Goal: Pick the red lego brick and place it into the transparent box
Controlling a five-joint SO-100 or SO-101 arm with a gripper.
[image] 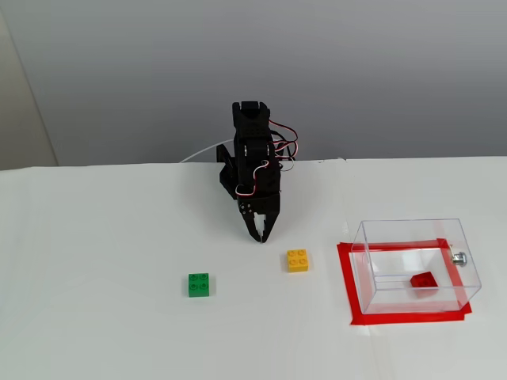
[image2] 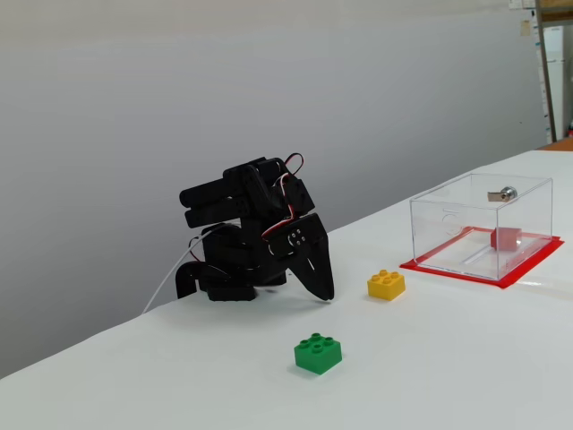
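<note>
The red lego brick point(image: 424, 279) lies inside the transparent box point(image: 363, 261), on its floor toward the right side; in the other fixed view the red lego brick point(image2: 507, 237) shows through the clear wall of the transparent box point(image2: 448, 224). My black arm is folded down at the back of the table. Its gripper point(image: 260, 237) points at the tabletop with the jaws together and nothing in them, well left of the box. The same gripper point(image2: 328, 296) rests low, tip near the surface.
A yellow brick point(image: 298, 260) sits between the gripper and the box, a green brick point(image: 200, 284) further left and nearer the front. Red tape point(image: 404, 317) outlines the box. A silver knob point(image: 459, 257) sticks out of the box's right wall.
</note>
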